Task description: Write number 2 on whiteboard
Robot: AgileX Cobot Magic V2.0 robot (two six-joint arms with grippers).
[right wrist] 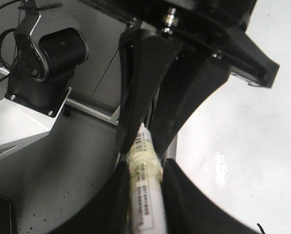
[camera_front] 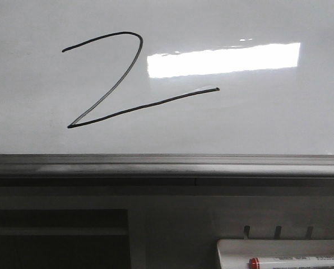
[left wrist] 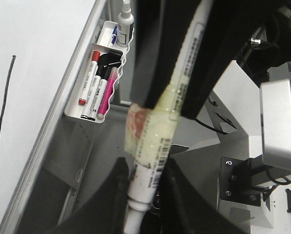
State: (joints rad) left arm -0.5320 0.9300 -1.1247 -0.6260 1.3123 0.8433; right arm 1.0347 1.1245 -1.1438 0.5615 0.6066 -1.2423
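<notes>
The number 2 (camera_front: 119,84) stands in thin black line on the whiteboard (camera_front: 268,123), left of a bright rectangular reflection. Neither gripper shows in the front view. In the left wrist view my left gripper (left wrist: 148,187) is shut on a white marker (left wrist: 160,131) wrapped in yellowish tape, held off the whiteboard (left wrist: 28,73), where one black stroke (left wrist: 1,117) shows. My right gripper (right wrist: 144,195) is shut on the same taped white marker (right wrist: 143,170), beside the whiteboard (right wrist: 253,136). The marker tip is hidden.
A grey metal edge (camera_front: 167,168) runs below the board. A small white tray (camera_front: 268,246) holds a red-capped marker (camera_front: 298,261). The left wrist view shows the tray (left wrist: 70,113) with several markers and a white bottle (left wrist: 126,19). A black camera (right wrist: 48,48) sits on a mount.
</notes>
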